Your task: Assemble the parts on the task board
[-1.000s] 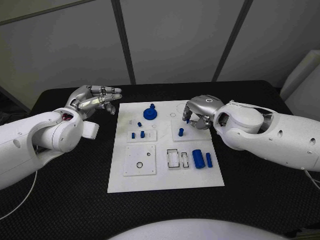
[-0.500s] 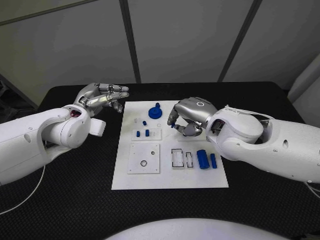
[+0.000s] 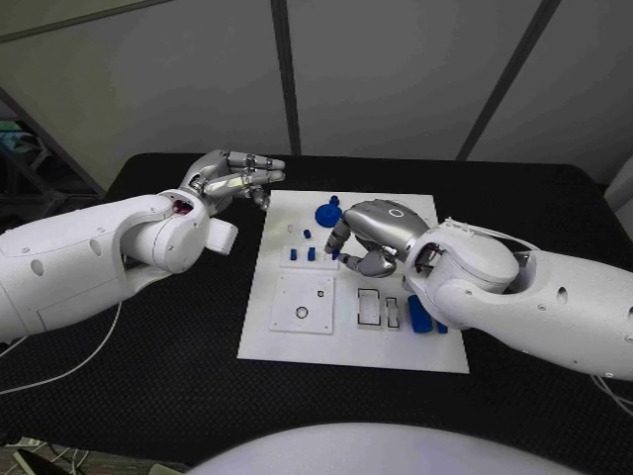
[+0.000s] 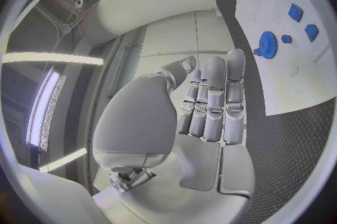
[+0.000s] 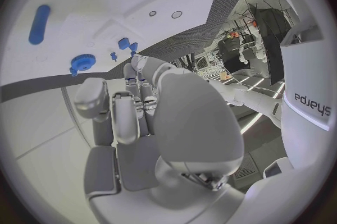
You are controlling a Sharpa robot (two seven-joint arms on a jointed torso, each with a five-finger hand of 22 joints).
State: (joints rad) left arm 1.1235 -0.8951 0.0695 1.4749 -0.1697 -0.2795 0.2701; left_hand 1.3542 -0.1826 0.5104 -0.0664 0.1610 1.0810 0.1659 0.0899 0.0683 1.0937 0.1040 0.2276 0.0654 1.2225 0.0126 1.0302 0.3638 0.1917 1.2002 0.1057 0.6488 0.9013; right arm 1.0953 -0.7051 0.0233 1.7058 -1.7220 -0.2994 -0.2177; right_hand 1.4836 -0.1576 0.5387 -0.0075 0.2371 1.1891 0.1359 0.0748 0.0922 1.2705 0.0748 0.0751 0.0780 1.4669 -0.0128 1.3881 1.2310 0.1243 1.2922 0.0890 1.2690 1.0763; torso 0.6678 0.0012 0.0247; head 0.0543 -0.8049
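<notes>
Table (image 3: 160, 376): black, textured; fills the lower half of the head view.
Board (image 3: 352, 346): white plate at frame centre, long side running near to far; also in the left wrist view (image 4: 295, 78) and right wrist view (image 5: 84, 5).
Near panel (image 3: 304, 302): raised white square at the board's lower left, with two round openings.
Slots (image 3: 378, 307): two black-outlined upright rectangles just right of the near panel.
Cylinder (image 3: 419, 317): large blue part at the board's lower right, half hidden by the right arm; lies free on the board in the right wrist view (image 5: 39, 24).
Pegs (image 3: 303, 254): two small blue parts standing on a panel at the board's centre left; seen too in the left wrist view (image 4: 303, 21).
Right hand (image 3: 362, 237): over the board's centre right, fingers curled downward; whether they grasp anything cannot be told.
Gear (image 3: 329, 212): blue toothed disc on the board's upper part, left of the right hand; also (image 4: 267, 44) and (image 5: 82, 62).
Left hand (image 3: 238, 176): upper left of centre, above the table beside the board's far left corner, fingers bent inward around nothing, touching no part.
</notes>
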